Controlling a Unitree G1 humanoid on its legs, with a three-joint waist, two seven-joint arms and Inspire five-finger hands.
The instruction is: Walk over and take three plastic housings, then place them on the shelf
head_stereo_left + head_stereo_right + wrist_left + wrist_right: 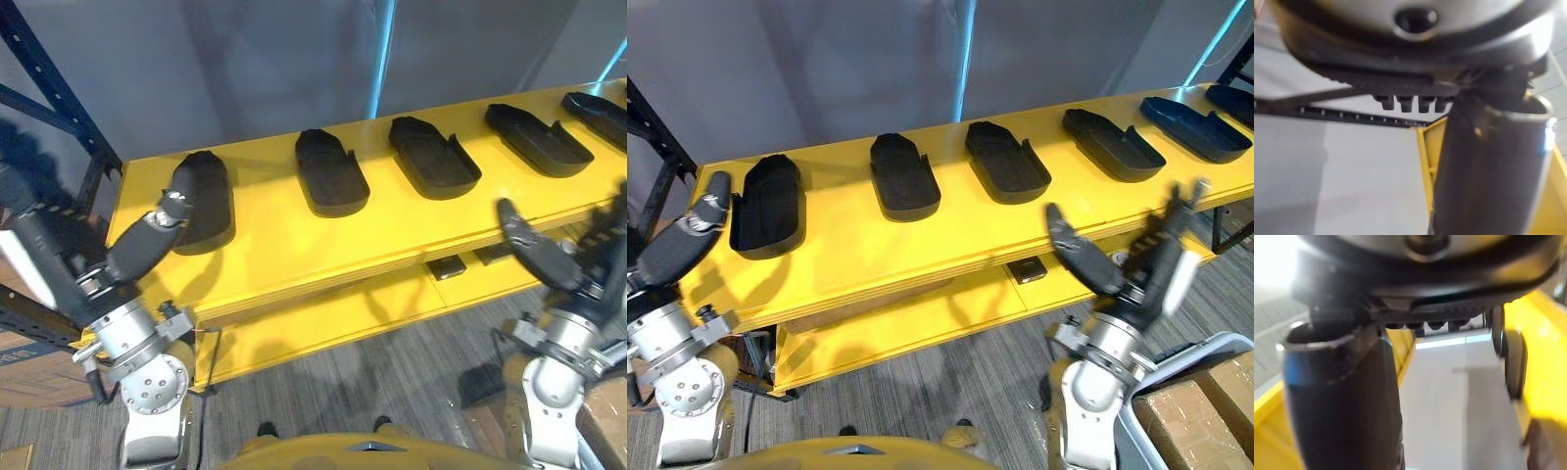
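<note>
Several black plastic housings lie in a row on the yellow shelf top (274,245): the leftmost housing (204,201), a second housing (330,173), a third housing (433,157) and more to the right. My left hand (137,250) hovers at the shelf's front left corner, its thumb just left of the leftmost housing, fingers (1405,104) straight, holding nothing. My right hand (1080,257) floats before the shelf's front edge on the right, thumb and fingers (1171,240) spread wide and empty.
A lower yellow tier (323,323) sticks out under the top board, with a small black box (449,266) between them. A dark blue rack upright (39,78) stands at the left. A cardboard box (1195,411) sits by my right arm. A grey wall is behind.
</note>
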